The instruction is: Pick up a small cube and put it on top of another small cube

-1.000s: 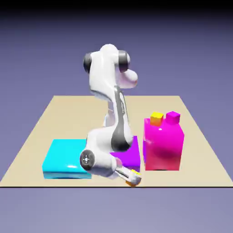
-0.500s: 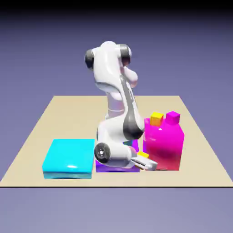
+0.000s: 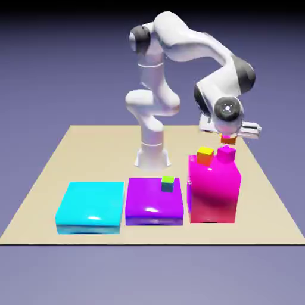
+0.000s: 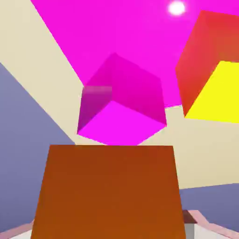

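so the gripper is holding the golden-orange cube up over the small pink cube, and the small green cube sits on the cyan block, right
Not quite: the small green cube sits on the purple block, not the cyan block, as the exterior view shows. The rest holds: the gripper is shut on the golden-orange cube, above the small pink cube on the tall magenta block.

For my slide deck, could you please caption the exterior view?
Hand carries a small orange cube just above the small pink cube on the tall pink block.
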### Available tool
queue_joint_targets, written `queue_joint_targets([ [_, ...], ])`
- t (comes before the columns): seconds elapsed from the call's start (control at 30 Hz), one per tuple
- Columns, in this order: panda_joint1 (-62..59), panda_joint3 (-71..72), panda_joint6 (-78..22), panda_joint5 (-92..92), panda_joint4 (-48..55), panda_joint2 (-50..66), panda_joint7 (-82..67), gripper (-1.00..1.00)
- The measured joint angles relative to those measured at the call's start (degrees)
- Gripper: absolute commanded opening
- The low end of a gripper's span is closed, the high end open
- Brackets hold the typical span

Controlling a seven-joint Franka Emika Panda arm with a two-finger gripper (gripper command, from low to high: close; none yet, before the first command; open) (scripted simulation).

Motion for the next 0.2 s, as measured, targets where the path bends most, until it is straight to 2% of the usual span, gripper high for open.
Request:
queue_joint_targets([
  [0.07,0.54,0.51,3.39,0.85,-4.15,-0.88,-1.14,-1.0],
  [0.1,0.76,0.71,4.71,1.18,-5.78,-1.23,-1.59,1.0],
  [0.2,0.48,0.46,2.99,0.67,-3.71,-0.79,-1.03,1.0],
])
